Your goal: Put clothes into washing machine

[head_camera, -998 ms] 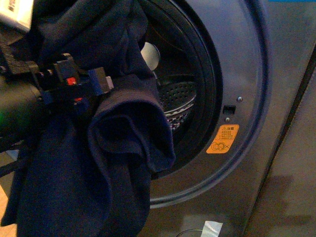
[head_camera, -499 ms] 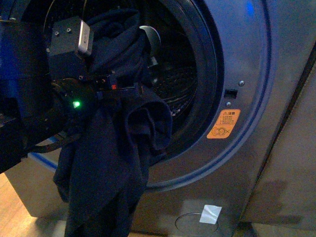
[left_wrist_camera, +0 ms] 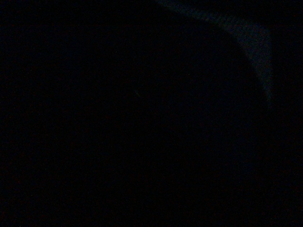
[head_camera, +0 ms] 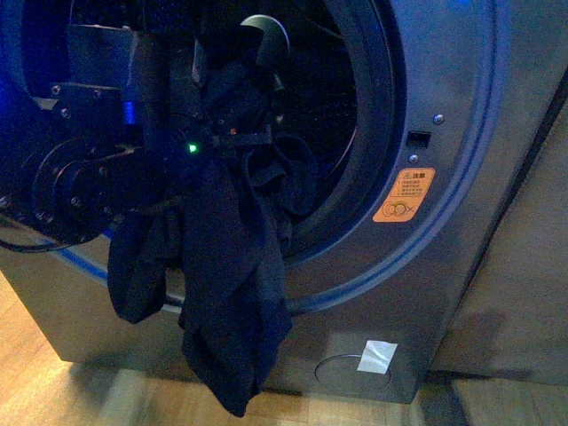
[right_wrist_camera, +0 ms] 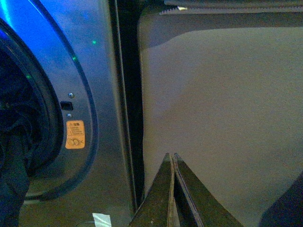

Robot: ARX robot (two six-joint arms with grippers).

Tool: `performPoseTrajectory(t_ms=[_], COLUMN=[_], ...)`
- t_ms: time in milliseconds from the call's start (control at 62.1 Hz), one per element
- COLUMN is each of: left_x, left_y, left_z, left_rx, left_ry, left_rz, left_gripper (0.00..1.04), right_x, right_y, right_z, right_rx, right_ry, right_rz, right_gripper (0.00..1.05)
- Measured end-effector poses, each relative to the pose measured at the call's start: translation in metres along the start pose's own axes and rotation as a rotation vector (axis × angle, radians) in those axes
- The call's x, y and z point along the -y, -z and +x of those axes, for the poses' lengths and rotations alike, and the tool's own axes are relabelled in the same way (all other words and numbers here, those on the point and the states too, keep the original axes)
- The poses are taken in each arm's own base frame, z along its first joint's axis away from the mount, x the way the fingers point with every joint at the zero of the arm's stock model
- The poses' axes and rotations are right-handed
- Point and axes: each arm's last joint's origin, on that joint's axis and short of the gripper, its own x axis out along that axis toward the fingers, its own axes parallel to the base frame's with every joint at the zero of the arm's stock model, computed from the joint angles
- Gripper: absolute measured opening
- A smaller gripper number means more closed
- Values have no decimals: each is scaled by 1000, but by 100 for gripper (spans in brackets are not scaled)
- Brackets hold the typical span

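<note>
Feeding clothes (head_camera: 232, 293) into the washer (head_camera: 444, 106): most hangs outside the porthole (head_camera: 330, 106), so my left arm (head_camera: 93, 169) should push deeper, lifting the tail in before release; my left fingers are buried, grip untellable, wrist view dark; my right gripper (right_wrist_camera: 171, 159) is pinched closed, empty.

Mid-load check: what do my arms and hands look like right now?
The left arm is black: a boxy upper housing, a round bolted joint disc, one green indicator light and a thin black cable. The right hand shows two dark, tapered, wedge-shaped fingers. Left wrist view is dark.
</note>
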Motion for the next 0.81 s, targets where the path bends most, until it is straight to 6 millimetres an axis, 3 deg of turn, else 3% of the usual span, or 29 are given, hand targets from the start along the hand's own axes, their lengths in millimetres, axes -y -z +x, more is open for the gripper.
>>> performPoseTrajectory(t_ms=[354,805], left_x=[0,-16], left_y=[-9,-41], left_z=[57,100], left_rx=[-24,11], left_ry=[-66,-264], left_rz=[20,169], left_gripper=[15,15], right_x=[0,0], right_y=[3,3], right_z=[-11,-11], right_rx=[-4,-4], right_ry=[0,0], right_rz=[0,0], right_gripper=[2,2])
